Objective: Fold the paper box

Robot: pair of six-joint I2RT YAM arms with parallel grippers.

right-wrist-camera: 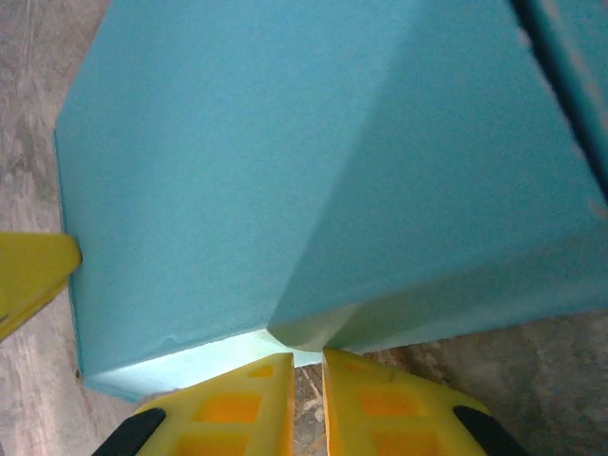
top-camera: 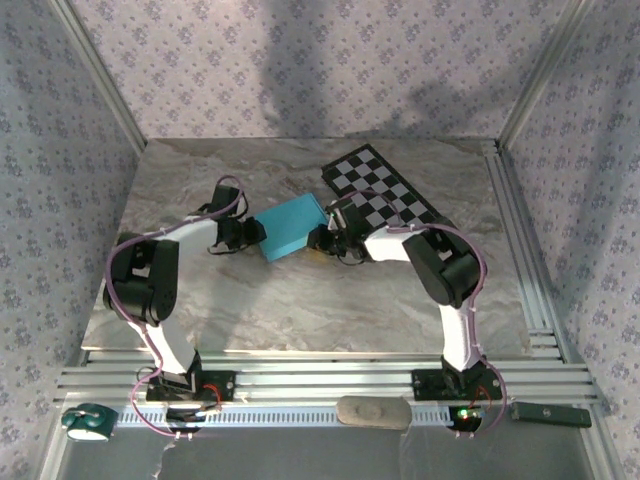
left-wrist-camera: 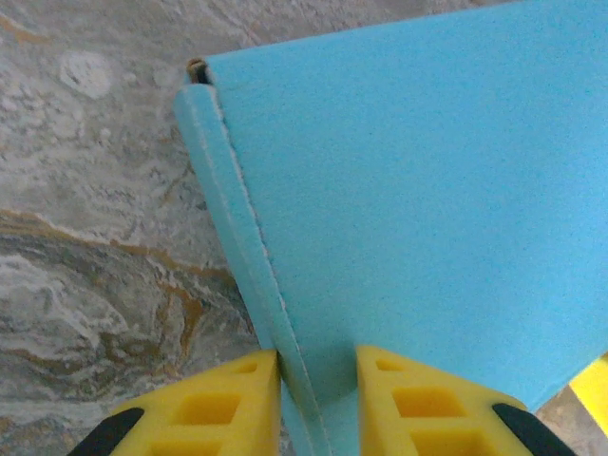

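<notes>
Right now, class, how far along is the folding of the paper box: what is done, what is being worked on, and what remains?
Done: the paper box already looks like a closed turquoise block, walls up, on the table. In hand: the left gripper is opening at one side edge; the right gripper is part open beside the opposite corner, where a pale flap edge shows. Remaining: probably tucking that flap.

Robot lab cell: aluminium frame rails (top-camera: 330, 380), patterned fabric walls (top-camera: 300, 60), marble-look tabletop (top-camera: 300, 300), calibration-style checkerboard (top-camera: 385, 190).
</notes>
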